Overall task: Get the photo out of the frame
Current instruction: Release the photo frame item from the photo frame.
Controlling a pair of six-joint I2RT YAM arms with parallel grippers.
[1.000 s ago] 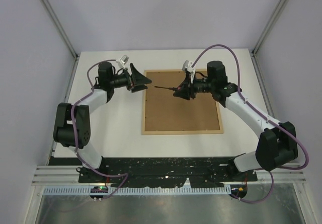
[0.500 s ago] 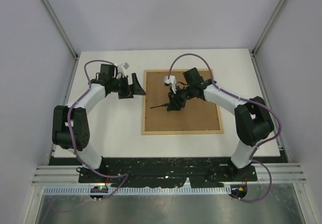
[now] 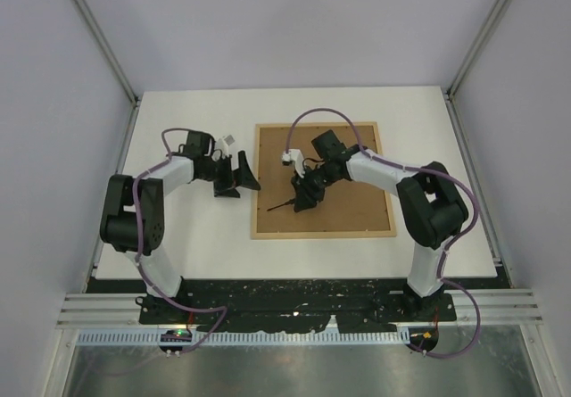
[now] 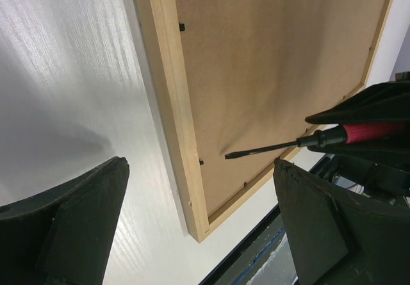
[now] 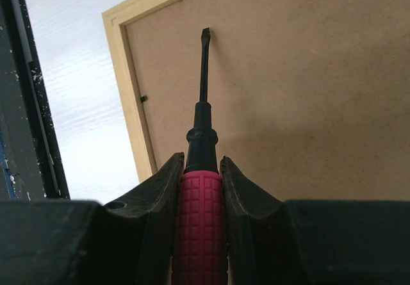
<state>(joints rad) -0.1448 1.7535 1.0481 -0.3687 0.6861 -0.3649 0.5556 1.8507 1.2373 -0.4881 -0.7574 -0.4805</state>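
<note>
Lying flat on the white table, a little right of centre, the frame had its brown back turned up and its light-wood rails running round all four sides. The photo could not be seen from any view, with only that brown panel showing. And the right gripper had a tool, folks: its fingers were pinched in close on the red handle of a screwdriver, gripping it on both sides with the black shaft sticking straight out ahead. From above, that gripper hung over the panel, left of its middle, and the blade pointed down toward the frame's near-left corner. The flat tip sat just inside the left rail, close to the small black tabs set along the inner edge (whether the blade actually touched the board, I could not tell). Over on the other side, the left gripper was spread as wide as it goes and held nothing at all. It hovered above bare table just beside the frame's left rail, apart from the wood. Its own wrist view showed one dark finger at each lower corner, with the frame's edge, the panel and the screwdriver's tip all between them.
</note>
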